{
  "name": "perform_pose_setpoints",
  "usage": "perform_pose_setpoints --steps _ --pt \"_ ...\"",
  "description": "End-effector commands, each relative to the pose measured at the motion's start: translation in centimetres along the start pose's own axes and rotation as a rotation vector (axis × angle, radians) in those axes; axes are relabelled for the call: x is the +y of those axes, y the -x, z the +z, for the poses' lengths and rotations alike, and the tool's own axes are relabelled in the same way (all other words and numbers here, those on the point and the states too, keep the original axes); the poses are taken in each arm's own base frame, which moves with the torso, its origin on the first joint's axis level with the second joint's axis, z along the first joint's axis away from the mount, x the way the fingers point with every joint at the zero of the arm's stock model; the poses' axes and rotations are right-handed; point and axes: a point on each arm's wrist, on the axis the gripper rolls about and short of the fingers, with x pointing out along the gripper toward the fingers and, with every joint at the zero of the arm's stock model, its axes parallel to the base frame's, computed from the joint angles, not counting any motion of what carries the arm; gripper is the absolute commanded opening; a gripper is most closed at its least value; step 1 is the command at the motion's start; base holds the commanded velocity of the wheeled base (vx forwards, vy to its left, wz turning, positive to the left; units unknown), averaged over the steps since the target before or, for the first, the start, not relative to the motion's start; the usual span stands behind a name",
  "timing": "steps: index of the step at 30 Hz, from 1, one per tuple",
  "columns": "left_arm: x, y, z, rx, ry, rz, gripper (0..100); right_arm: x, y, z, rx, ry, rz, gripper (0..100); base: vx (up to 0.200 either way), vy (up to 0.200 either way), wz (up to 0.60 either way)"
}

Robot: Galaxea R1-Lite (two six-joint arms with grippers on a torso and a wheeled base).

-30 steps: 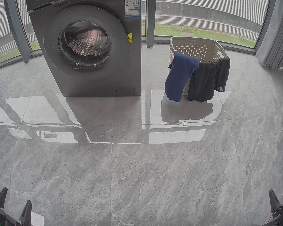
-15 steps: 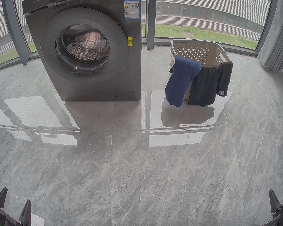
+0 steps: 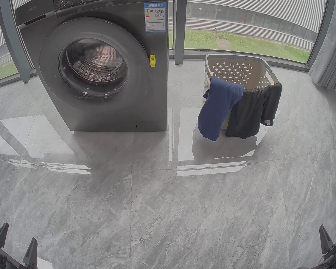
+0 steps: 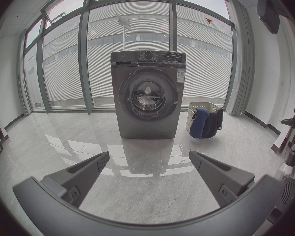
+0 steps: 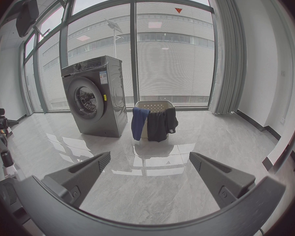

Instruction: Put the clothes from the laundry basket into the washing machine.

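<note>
bright daylight pours through the windows (image 3: 250, 19); white glare streaks the glossy floor (image 3: 175, 213); wrist views bow, corners dark.

A glossy grey marble floor (image 3: 168, 213) mirrors bright patches of light from tall windows (image 3: 250, 4), which are split by dark upright frames (image 3: 180, 23). A pale curtain (image 3: 330, 64) hangs at the right end of the glass. Outside lie a strip of grass (image 3: 242, 43) and a grey building (image 5: 173, 59) with ribbed walls; a black box (image 4: 268, 9) sits high on the white wall.
</note>
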Motion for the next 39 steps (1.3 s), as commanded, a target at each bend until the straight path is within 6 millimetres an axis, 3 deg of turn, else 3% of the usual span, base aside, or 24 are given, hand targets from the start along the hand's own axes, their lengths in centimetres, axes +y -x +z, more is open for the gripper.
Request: perform_pose_setpoints --steps 1,6,31,39 --pt "0.0 0.01 -0.53 -0.001 0.003 -0.001 100 0.0 0.0 -0.52 0.001 0.002 0.002 100 0.0 0.0 -0.6" --pt "0.0 0.01 -0.53 -0.001 0.003 -0.001 100 0.0 0.0 -0.51 0.0 0.002 0.002 100 0.0 0.0 -0.24" --pt "0.0 0.01 -0.53 -0.001 0.002 -0.002 100 0.0 0.0 -0.52 0.001 -0.002 0.0 100 0.0 -0.2 0.0" --pt "0.0 0.01 -0.53 -0.001 0.002 -0.002 100 0.0 0.0 -0.52 0.001 -0.002 0.0 100 0.0 0.0 0.0"
